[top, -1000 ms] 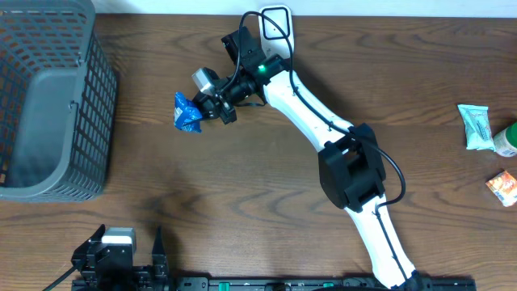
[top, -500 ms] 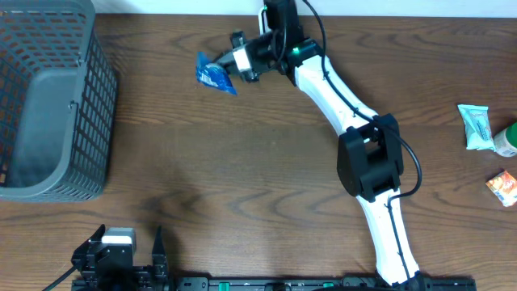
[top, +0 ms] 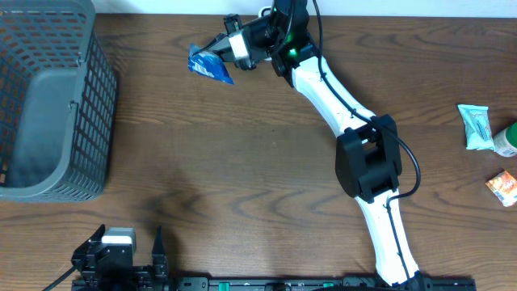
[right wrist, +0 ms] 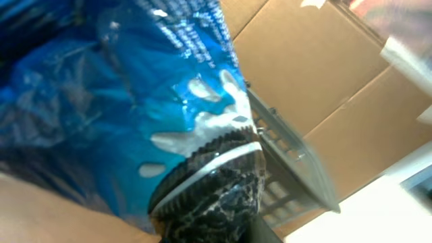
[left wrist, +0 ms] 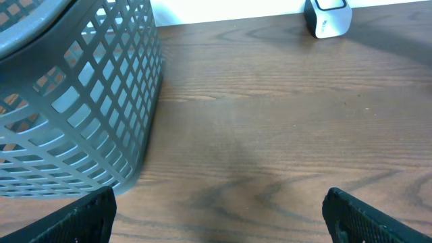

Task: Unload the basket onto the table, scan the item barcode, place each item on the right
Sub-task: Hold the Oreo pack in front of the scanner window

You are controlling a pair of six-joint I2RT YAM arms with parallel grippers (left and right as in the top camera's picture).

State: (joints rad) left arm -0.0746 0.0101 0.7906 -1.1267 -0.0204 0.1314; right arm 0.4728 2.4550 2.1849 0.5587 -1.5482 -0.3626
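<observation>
Here, the packet [top: 208,65] is clamped in the closed right gripper [top: 229,50] near the far edge of the table [top: 242,178]; the left gripper [left wrist: 217,206] is spread wide, empty, beside the basket [left wrist: 81,101].

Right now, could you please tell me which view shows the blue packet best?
Overhead: the whole packet shows, pinched in the right gripper. The right wrist view gives only a cropped close-up of it; the left wrist view misses it entirely.
</observation>
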